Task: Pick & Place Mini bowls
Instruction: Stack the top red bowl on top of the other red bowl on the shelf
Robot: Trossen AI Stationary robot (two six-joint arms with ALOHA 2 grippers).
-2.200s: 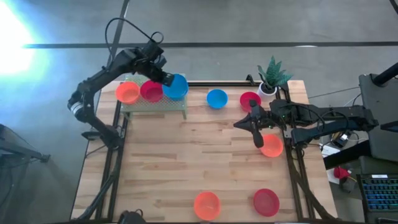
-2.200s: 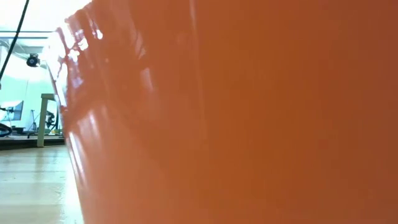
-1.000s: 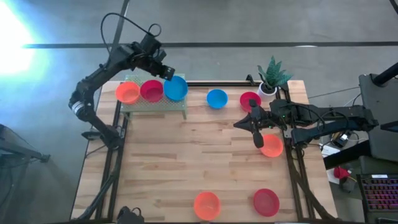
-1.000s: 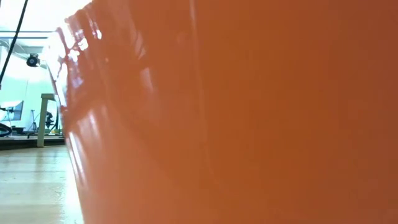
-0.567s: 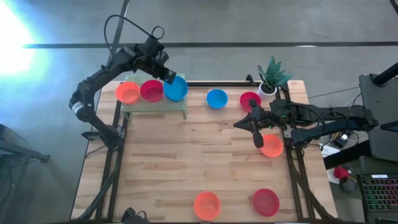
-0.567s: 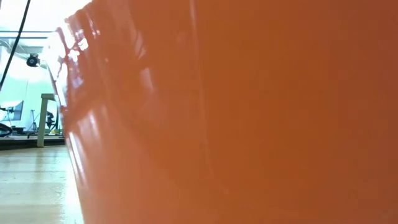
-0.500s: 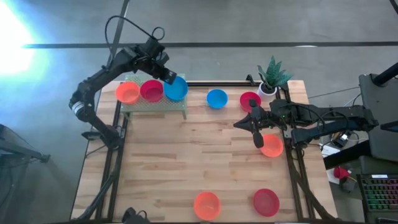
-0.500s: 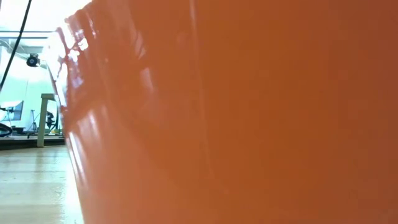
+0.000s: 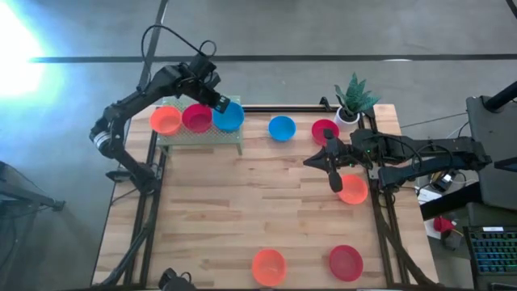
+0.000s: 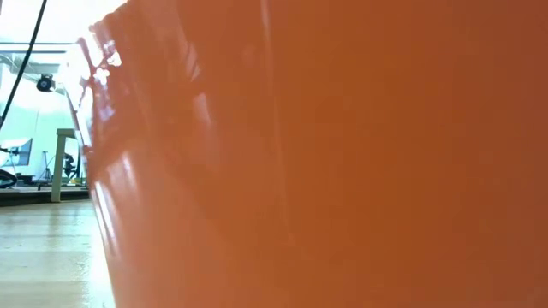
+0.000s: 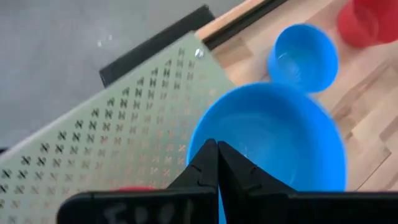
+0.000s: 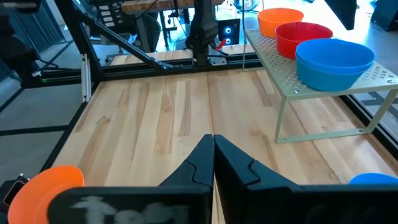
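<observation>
On the green perforated rack point(image 9: 174, 136) at the table's far left stand an orange bowl point(image 9: 166, 120), a red bowl point(image 9: 196, 118) and a blue bowl point(image 9: 230, 117). My left gripper point(image 9: 219, 103) is shut, its tips at the far rim of that blue bowl point(image 11: 273, 143). Another blue bowl point(image 9: 281, 128) and a red bowl point(image 9: 325, 130) rest on the table near the far edge. An orange bowl point(image 9: 353, 190) sits at the right, and an orange point(image 9: 269, 265) and a red bowl point(image 9: 346, 263) near the front. My right gripper point(image 12: 213, 144) is shut and waits above the right side. My left gripper has its shut fingertips point(image 11: 210, 154) right at the far rim point(image 11: 202, 134) of the blue bowl on the rack, coming from above and the far side. I cannot tell whether they touch it. The bowl stands upright on the rack.
A white pot with a green plant point(image 9: 349, 103) stands at the far right corner. The low view is filled by the wall of an orange bowl point(image 10: 342, 171) close to the camera. Bare wood point(image 9: 242, 202) lies in the table's middle. The rack point(image 12: 373, 78) stands on thin legs.
My left gripper has stayed close to the blue bowl on the rack, moving only a little. That bowl has shifted slightly toward the front; the other bowls have stayed where they were.
</observation>
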